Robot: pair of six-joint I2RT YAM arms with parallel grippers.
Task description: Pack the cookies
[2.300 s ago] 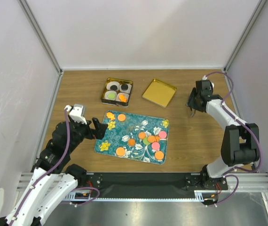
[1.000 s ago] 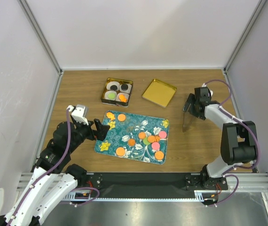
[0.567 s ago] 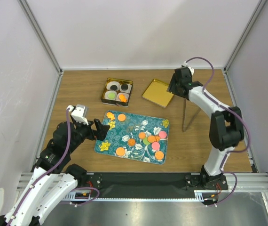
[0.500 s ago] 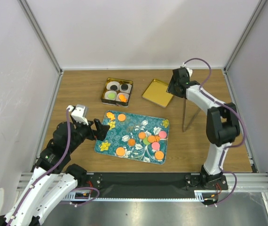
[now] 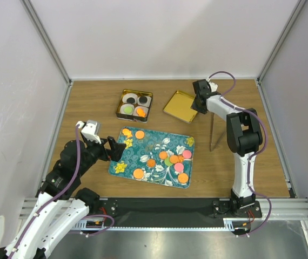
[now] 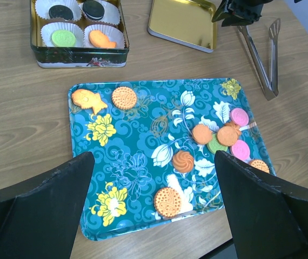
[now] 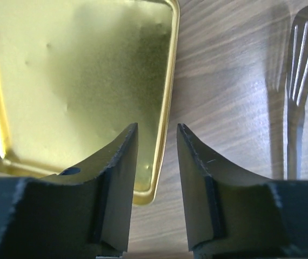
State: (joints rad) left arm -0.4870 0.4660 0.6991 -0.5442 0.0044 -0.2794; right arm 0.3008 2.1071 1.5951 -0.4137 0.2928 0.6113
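Several cookies lie on a teal floral tray (image 5: 122, 166): a cluster of orange, green and pink discs (image 5: 173, 159) at its right, shown in the left wrist view (image 6: 219, 137), plus an orange fish-shaped one (image 6: 88, 99) and round ones (image 6: 124, 97). My left gripper (image 5: 114, 147) hovers wide open and empty above the tray's left edge (image 6: 154, 162). My right gripper (image 5: 196, 105) is narrowly open, its jaws astride the right rim of a gold lid (image 7: 157, 129), with gaps on both sides.
A dark tin (image 5: 118, 108) at the back holds four white cups with two black, one green and one orange cookie (image 6: 78, 55). The gold lid (image 5: 181, 106) lies inside up (image 7: 73, 81). Metal tongs (image 5: 212, 132) lie on the table right of the tray (image 7: 297, 81).
My right arm has swung from the right side of the table to the gold lid's right edge, leaving the tongs lying on the table. My left arm has hardly moved.
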